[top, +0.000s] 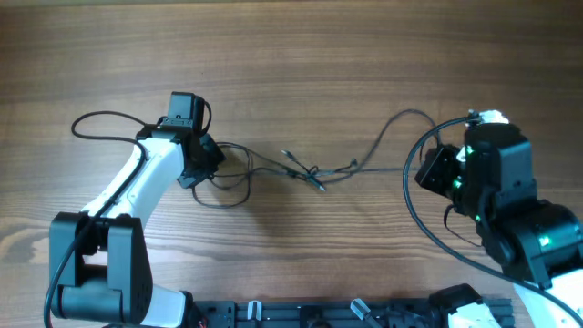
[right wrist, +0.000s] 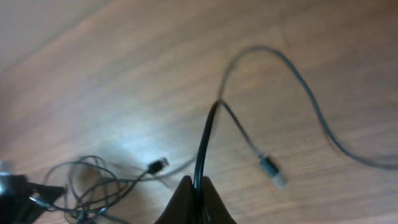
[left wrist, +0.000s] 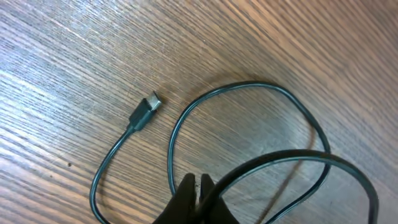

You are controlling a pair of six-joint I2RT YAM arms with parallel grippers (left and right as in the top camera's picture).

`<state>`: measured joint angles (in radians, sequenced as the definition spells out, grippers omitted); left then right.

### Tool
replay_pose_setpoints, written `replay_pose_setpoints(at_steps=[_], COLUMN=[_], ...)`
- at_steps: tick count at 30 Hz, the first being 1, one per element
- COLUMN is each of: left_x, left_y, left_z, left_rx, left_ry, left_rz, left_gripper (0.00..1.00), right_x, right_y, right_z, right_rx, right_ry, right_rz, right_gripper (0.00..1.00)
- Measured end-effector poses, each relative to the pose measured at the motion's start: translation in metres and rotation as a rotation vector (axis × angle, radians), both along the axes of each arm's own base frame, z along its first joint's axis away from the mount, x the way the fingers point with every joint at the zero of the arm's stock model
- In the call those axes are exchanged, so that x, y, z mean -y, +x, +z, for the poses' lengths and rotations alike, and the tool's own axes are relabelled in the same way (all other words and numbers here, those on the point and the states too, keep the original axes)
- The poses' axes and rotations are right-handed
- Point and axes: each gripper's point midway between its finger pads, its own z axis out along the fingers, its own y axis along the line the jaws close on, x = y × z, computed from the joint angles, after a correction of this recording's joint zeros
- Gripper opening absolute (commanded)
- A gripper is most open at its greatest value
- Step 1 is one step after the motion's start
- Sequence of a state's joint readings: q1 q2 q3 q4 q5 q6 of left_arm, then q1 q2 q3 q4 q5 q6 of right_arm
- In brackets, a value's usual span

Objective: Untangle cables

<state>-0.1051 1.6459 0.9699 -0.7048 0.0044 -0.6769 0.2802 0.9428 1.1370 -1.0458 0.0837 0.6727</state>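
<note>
**Position.** The thin black cables [top: 357,164] lie across the middle of the brown wood-grain table [top: 291,55], strung between your two arms. A small knot [top: 311,173] of crossed strands sits about midway, and loose loops lie to the left, just beside the left arm.

**End effectors.** The left gripper [left wrist: 196,184] is pinched closed, and a strand emerges from between its tips. The right gripper [right wrist: 198,184] is likewise clamped on a strand that rises away from it.

**Step in hand, as judged.** You appear set to let go of the two held strands and bring the right arm in to the knot.
- Reach slowly, inward and low over the table.
- Watch the knot. If it cinches rather than loosens, ease off and take a grip nearer to it.
- Mind the free silver-tipped plug [left wrist: 147,111] lying near the left loop, as it could catch on a strand.

**Condition of the cables.** The cords are slender, limp and far thinner than the fingers, so they will likely slip under a hard pull. The right wrist view is blurred, and how many strands cross in the knot cannot be told.
</note>
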Motion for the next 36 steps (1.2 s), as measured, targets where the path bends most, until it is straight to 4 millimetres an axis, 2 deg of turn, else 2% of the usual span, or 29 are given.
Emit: replay_pose_setpoints(at_steps=[2, 3, 4, 5, 7, 8, 9, 10, 12, 14, 15, 17, 18, 19, 21, 24, 29, 32, 36], left_x=[0.001, 0.002, 0.008, 0.015, 0.036, 0.05, 0.072, 0.08, 0.092, 0.09, 0.085, 0.062, 0.048, 0.033, 0.014, 0.001, -0.004, -0.005, -0.006], left_y=[0.009, 0.014, 0.033, 0.043, 0.066, 0.077, 0.085, 0.085, 0.08, 0.067, 0.06, 0.041, 0.032, 0.02, 0.008, 0.005, 0.007, 0.007, 0.007], left_z=[0.002, 0.003, 0.008, 0.012, 0.028, 0.039, 0.06, 0.068, 0.077, 0.07, 0.061, 0.039, 0.029, 0.02, 0.012, 0.01, 0.011, 0.011, 0.011], left_rx=[0.036, 0.059, 0.138, 0.185, 0.301, 0.367, 0.453, 0.484, 0.504, 0.443, 0.394, 0.261, 0.197, 0.13, 0.065, 0.047, 0.056, 0.057, 0.056], left_ry=[-0.008, -0.015, -0.056, -0.098, -0.213, -0.279, -0.375, -0.409, -0.454, -0.452, -0.425, -0.315, -0.249, -0.18, -0.087, -0.022, 0.006, 0.008, 0.012], left_rz=[0.019, 0.019, 0.008, -0.021, -0.118, -0.184, -0.297, -0.348, -0.422, -0.428, -0.409, -0.317, -0.262, -0.199, -0.121, -0.068, -0.043, -0.039, -0.034], left_gripper=[0.04, 0.04, 0.04, 0.04, 0.04, 0.08, 0.12, 0.14, 0.12, 0.12, 0.15, 0.2, 0.21, 0.21, 0.21, 0.2, 0.21, 0.19, 0.16], right_x=[-0.003, -0.01, -0.022, -0.025, -0.047, -0.054, -0.063, -0.067, -0.078, -0.091, -0.097, -0.108, -0.113, -0.118, -0.129, -0.153, -0.204, -0.225, -0.253], right_y=[-0.001, 0.0, 0.0, 0.0, -0.001, -0.001, 0.0, 0.002, 0.006, 0.015, 0.02, 0.031, 0.037, 0.045, 0.057, 0.068, 0.056, 0.043, 0.029], right_z=[-0.011, -0.015, -0.022, -0.024, -0.04, -0.047, -0.06, -0.068, -0.083, -0.097, -0.104, -0.116, -0.121, -0.127, -0.133, -0.145, -0.182, -0.2, -0.209], right_rx=[-0.062, -0.092, -0.142, -0.153, -0.263, -0.304, -0.368, -0.401, -0.454, -0.485, -0.486, -0.483, -0.471, -0.454, -0.42, -0.388, -0.472, -0.539, -0.555], right_ry=[0.032, 0.067, 0.122, 0.137, 0.209, 0.219, 0.227, 0.229, 0.24, 0.253, 0.259, 0.269, 0.271, 0.274, 0.294, 0.32, 0.362, 0.377, 0.384], right_rz=[-0.026, -0.016, 0.015, 0.015, 0.079, 0.098, 0.123, 0.142, 0.196, 0.275, 0.322, 0.399, 0.436, 0.466, 0.511, 0.589, 0.637, 0.627, 0.663], right_gripper=[0.11, 0.23, 0.34, 0.51, 0.79, 0.92, 0.95, 0.98, 0.99, 0.99, 0.95, 0.78, 0.65, 0.6, 0.59, 0.6, 0.55, 0.54, 0.54])
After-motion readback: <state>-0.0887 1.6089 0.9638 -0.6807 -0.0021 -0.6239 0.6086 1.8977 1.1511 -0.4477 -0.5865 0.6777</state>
